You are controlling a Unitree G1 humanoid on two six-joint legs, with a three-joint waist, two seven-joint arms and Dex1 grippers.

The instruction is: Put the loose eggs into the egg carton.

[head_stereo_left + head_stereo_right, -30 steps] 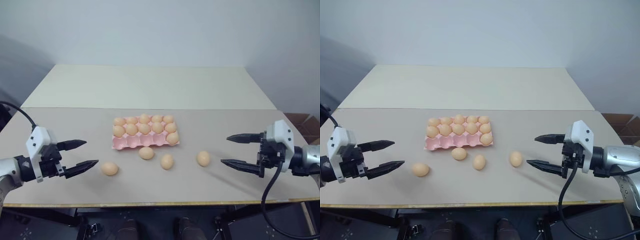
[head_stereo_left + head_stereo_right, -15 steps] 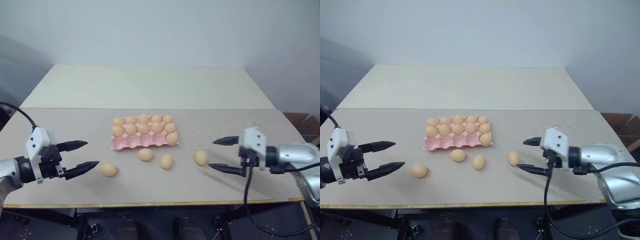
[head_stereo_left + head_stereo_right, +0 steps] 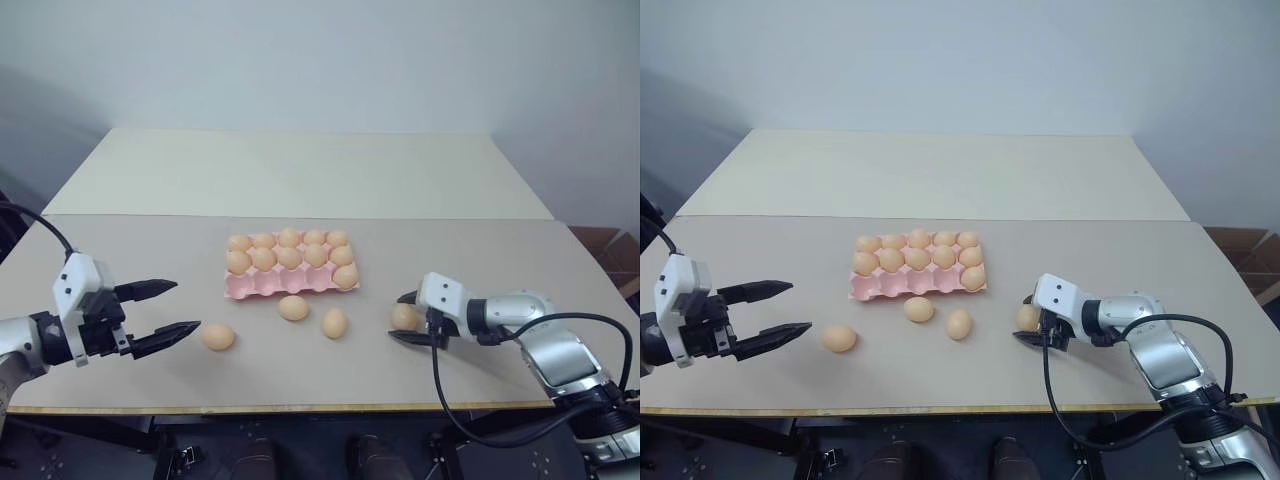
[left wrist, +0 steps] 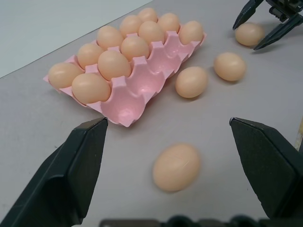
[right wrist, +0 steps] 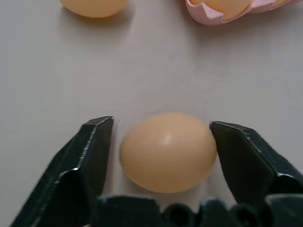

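now the smooth tan-orange loose egg [image 5: 166, 151] lies on the beige tabletop [image 3: 480, 260], right of the pink moulded egg carton [image 3: 290, 283], between the right gripper's [image 5: 161, 156] fingers, one touching; left gripper [image 3: 165, 312] gapes empty.

beige table [image 3: 300, 180] against plain grey wall [image 3: 320, 60]

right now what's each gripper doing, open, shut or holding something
Left gripper: open, holding nothing, beside a pale tan-orange loose egg on the table.
Right gripper: fingers either side of another loose egg, small gaps showing; not yet gripping.
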